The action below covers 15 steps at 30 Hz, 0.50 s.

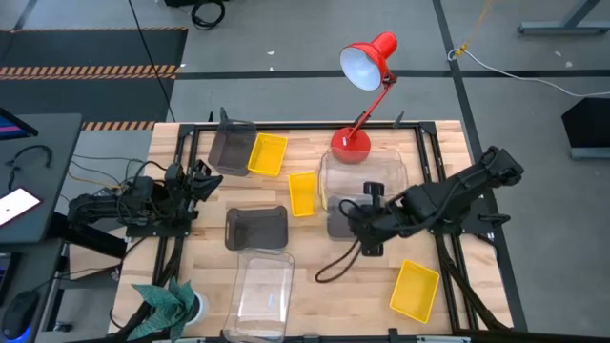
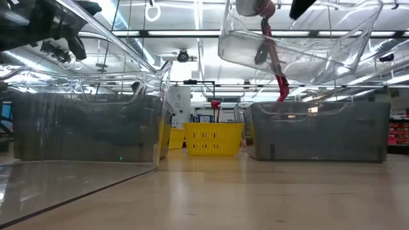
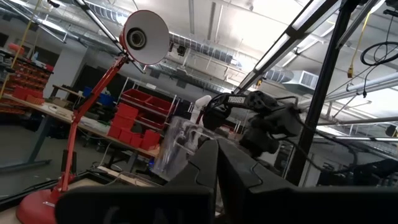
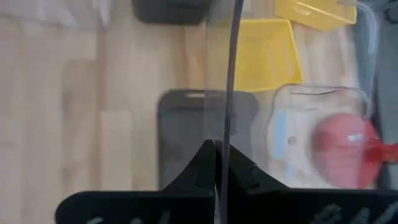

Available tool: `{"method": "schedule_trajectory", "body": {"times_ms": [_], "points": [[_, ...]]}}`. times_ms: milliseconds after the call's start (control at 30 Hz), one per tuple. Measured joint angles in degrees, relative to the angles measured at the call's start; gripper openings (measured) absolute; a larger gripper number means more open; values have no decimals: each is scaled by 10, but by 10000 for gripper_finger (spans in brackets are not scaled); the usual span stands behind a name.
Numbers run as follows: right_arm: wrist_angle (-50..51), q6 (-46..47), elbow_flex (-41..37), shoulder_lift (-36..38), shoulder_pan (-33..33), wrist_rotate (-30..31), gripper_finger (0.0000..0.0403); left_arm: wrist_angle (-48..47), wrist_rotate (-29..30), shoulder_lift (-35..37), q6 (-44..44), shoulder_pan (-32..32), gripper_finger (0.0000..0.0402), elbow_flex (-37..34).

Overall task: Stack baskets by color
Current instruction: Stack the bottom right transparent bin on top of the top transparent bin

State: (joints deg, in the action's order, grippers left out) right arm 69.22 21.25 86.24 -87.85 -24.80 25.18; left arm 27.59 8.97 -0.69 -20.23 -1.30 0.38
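My right gripper (image 1: 368, 204) is shut on the near wall of a clear basket (image 1: 367, 170) and holds it in the air near the red lamp's base. In the right wrist view the fingers (image 4: 202, 163) pinch that thin clear wall (image 4: 227, 68). A dark grey basket (image 4: 186, 134) lies directly below on the table. The low view shows the lifted clear basket (image 2: 300, 38) hanging above that grey basket (image 2: 319, 131). Another clear basket (image 1: 264, 291) sits at the front. Grey baskets (image 1: 256, 229) (image 1: 232, 148) and yellow baskets (image 1: 268, 154) (image 1: 302, 193) (image 1: 416, 289) lie scattered. My left gripper (image 1: 212, 174) waits shut at the left.
A red desk lamp (image 1: 367, 65) stands at the back, its base (image 1: 351, 145) just behind the lifted basket. A teal plant-like object (image 1: 167, 303) sits at the front left corner. Black frame rails (image 1: 434, 162) border the wooden table.
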Motion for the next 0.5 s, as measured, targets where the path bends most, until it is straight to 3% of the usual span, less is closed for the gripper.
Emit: {"method": "schedule_trajectory", "body": {"times_ms": [267,500], "points": [[42,-97,0,-1,60,3,5,-2,0,0,1,0,19,0],[28,-124,-68,22,110,-20,7,-23,0,0,0,0,13,0]]}}
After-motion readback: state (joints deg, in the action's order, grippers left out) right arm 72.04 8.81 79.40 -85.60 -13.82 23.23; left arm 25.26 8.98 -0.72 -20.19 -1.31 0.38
